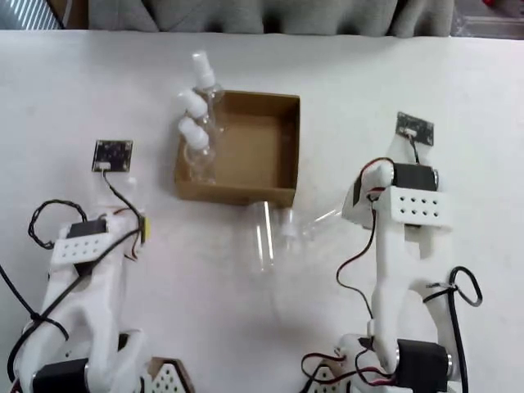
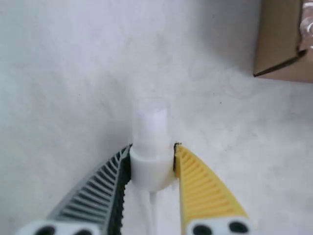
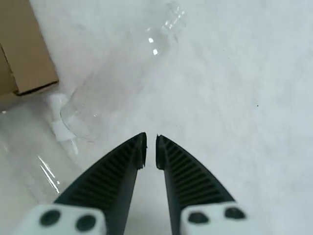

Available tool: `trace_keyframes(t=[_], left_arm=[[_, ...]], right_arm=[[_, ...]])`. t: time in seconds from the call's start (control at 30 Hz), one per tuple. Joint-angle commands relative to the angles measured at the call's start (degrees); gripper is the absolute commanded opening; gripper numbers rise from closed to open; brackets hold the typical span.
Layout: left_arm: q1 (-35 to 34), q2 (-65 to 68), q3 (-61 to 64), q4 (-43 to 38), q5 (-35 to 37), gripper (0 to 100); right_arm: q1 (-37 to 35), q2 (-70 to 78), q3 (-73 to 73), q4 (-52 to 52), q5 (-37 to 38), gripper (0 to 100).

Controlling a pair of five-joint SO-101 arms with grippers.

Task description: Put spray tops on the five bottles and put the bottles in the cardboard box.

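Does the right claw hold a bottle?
No, the right claw is closed on nothing, and a clear bottle lies on the table beyond its tips.

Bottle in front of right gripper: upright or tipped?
Tipped. The clear bottle lies lengthwise on the table, neck uncapped.

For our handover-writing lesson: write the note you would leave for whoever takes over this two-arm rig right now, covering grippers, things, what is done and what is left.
Left gripper: shut on a spray top, low over the table.
Right gripper: shut, empty, beside a topless bottle lying on the table.
Done: three capped bottles rest against the cardboard box's left wall.
Left: top that bottle and the other lying bottle, then box both.
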Motion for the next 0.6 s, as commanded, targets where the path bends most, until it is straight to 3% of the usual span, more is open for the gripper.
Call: trace_keyframes(t=[0.0, 0.33, 0.43, 0.57], left_arm=[[0.31, -2.24, 0.0, -1.14, -0.7, 2], [0.22, -2.24, 0.09, -1.14, -0.7, 2], [0.22, -2.24, 0.09, -1.14, -0.7, 2], [0.22, -2.24, 0.09, -1.14, -0.7, 2]], right_arm=[[0.04, -0.75, 0.97, -1.54, 1.67, 2.3], [-1.98, -0.13, 1.49, -14.81, 1.14, 2.9], [-1.89, -0.13, 1.49, -15.6, -5.54, 5.1], [-2.07, -0.13, 1.05, -15.34, -14.86, 16.3]])
